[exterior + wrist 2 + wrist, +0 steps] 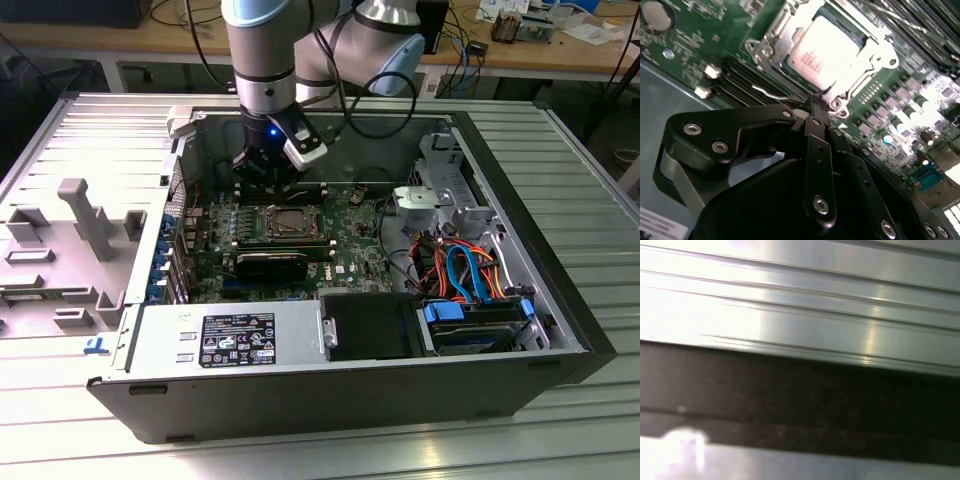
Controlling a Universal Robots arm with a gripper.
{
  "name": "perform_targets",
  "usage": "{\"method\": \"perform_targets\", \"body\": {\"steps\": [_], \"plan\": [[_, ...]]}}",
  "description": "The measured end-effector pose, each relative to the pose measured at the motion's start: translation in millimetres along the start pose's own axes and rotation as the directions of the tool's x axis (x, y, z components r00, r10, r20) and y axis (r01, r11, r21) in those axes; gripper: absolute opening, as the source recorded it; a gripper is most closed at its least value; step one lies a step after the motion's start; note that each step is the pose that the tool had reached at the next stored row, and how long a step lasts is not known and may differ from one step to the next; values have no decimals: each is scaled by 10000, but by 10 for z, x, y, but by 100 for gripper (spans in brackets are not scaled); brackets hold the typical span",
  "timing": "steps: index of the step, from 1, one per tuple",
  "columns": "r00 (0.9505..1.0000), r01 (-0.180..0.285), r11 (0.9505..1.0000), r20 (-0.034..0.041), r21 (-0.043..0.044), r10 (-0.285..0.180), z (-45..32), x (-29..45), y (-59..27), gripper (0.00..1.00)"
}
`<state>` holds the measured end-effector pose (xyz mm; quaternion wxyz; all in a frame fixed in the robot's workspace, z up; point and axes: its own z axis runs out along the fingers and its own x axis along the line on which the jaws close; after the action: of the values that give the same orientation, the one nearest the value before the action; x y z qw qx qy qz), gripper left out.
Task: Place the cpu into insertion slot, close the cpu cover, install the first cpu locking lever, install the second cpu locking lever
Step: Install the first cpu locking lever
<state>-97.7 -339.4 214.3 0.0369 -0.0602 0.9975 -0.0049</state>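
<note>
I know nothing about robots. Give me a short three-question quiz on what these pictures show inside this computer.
1. True or false: the chip already sits in its socket.
2. Where is the gripper? A) beside the socket B) over the drive cables C) outside the case
3. Fill in: the silvery cover lies ____ over the chip.

Key: 1 true. 2 A, its tips meet by the socket's corner. 3 closed.

Silver-grey cpu [827, 47], green motherboard [700, 45], black gripper [820, 102], seemingly grey ribbed table [800, 305]
</note>
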Motion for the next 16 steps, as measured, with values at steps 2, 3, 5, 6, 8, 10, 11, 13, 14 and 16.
{"method": "perform_targets", "body": {"steps": [2,3,5,6,8,10,11,13,14,16], "plan": [[10000,0,10000,0,1,0,-2,19,16,11],[10000,11,10000,0,0,-11,-1,19,16,11],[10000,69,10000,1,-4,-69,1,17,31,11],[9999,106,9999,2,-7,-106,3,16,46,11],[9999,112,9999,2,-8,-112,9,16,49,11],[9999,111,9999,2,-8,-111,18,16,49,11],[9999,112,9999,1,-8,-112,23,13,47,11],[9999,111,9999,0,-8,-111,38,3,38,11],[9999,110,9999,0,-7,-110,45,-4,36,11],[9999,111,9999,-2,-8,-111,63,-24,33,11]]}}
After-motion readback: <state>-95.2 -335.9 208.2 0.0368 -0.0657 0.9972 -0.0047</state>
